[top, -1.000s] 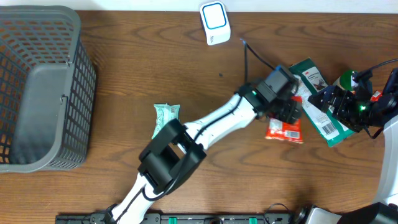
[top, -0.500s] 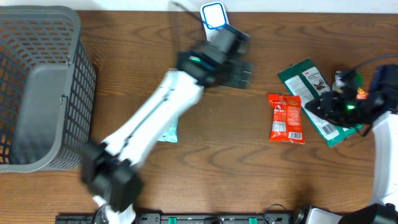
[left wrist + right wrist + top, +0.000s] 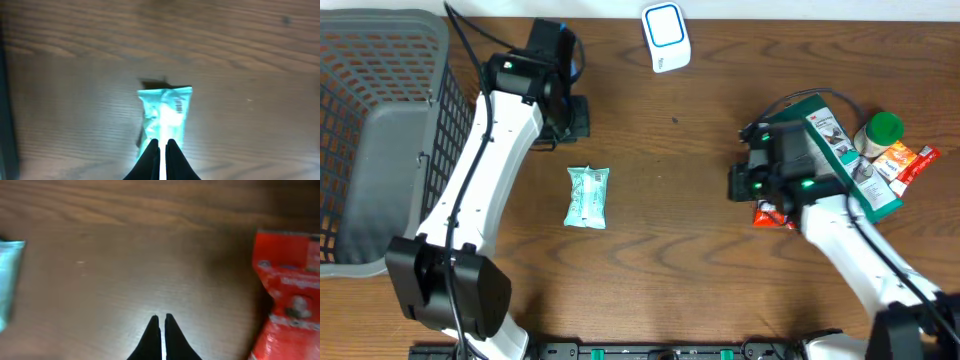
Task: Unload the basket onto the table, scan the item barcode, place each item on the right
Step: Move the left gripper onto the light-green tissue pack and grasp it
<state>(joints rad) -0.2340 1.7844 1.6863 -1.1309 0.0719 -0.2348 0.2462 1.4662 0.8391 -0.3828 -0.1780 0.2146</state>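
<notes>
A teal packet (image 3: 587, 196) lies flat on the wooden table left of centre. It also shows in the left wrist view (image 3: 165, 114), just beyond my left gripper (image 3: 162, 145), which is shut and empty. Seen from overhead, my left gripper (image 3: 578, 116) hangs up-left of that packet, beside the basket. The right gripper (image 3: 733, 185) is shut and empty over bare wood, as the right wrist view (image 3: 162, 317) confirms. A red packet (image 3: 289, 300) lies just to its right, mostly under the arm when seen from above (image 3: 769, 213). A white scanner (image 3: 665, 37) stands at the far edge.
A grey mesh basket (image 3: 380, 140) fills the far left. At the right lie a green packet (image 3: 840, 150), a green-capped bottle (image 3: 883, 128) and an orange packet (image 3: 905, 160). The teal packet's edge shows in the right wrist view (image 3: 7, 280).
My left arm swung from the packets at the right, past the scanner, to the far left by the basket. The right arm moved left over the red packet. Both grippers closed.
</notes>
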